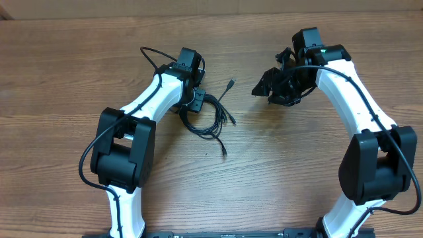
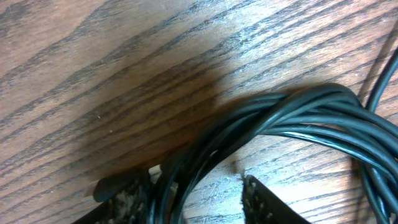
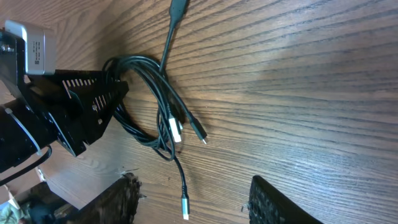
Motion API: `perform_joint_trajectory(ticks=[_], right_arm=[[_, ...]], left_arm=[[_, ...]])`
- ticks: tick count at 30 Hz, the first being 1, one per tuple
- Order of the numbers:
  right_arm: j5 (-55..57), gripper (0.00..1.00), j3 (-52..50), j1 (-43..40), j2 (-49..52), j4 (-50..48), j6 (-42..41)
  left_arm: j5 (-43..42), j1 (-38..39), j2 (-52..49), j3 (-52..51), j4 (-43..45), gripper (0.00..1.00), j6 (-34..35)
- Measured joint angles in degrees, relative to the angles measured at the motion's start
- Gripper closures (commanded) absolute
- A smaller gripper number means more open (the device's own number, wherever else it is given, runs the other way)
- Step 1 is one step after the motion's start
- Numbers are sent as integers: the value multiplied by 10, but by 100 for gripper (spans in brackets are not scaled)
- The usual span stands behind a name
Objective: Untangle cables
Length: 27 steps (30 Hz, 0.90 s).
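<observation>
Our left gripper [image 2: 196, 182] straddles the coiled thin black cables [image 2: 298, 115]; we cannot tell if it's clamped.
We risk dragging them all tighter together; right gripper [image 3: 191, 186] gapes, empty.

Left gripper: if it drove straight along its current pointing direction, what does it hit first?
The cables: the bundle runs between the open fingers of the left gripper, lying nearer one finger. Right behind them is the wooden table, probably very close, though depth is hard to judge here.
</observation>
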<state>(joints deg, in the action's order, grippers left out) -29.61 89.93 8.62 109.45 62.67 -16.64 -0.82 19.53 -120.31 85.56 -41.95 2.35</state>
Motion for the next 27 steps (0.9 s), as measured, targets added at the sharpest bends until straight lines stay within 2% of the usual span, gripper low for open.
perform_joint_trajectory(ticks=[6, 8, 9, 11, 13, 19, 27], right_arm=[[0, 45, 0, 0, 0, -1, 0], [0, 45, 0, 0, 0, -1, 0], [0, 45, 0, 0, 0, -1, 0], [0, 45, 0, 0, 0, -1, 1], [0, 45, 0, 0, 0, -1, 2], [0, 45, 0, 0, 0, -1, 2], [-22, 47, 0, 0, 0, -17, 2]], left_arm=[[0, 0, 0, -2, 5, 55, 0], [0, 0, 0, -9, 17, 59, 0], [0, 0, 0, -10, 20, 65, 0], [3, 0, 0, -14, 23, 84, -2], [9, -1, 0, -16, 23, 96, -8], [2, 0, 0, -17, 13, 96, -10], [-18, 0, 28, 42, -96, 96, 16]])
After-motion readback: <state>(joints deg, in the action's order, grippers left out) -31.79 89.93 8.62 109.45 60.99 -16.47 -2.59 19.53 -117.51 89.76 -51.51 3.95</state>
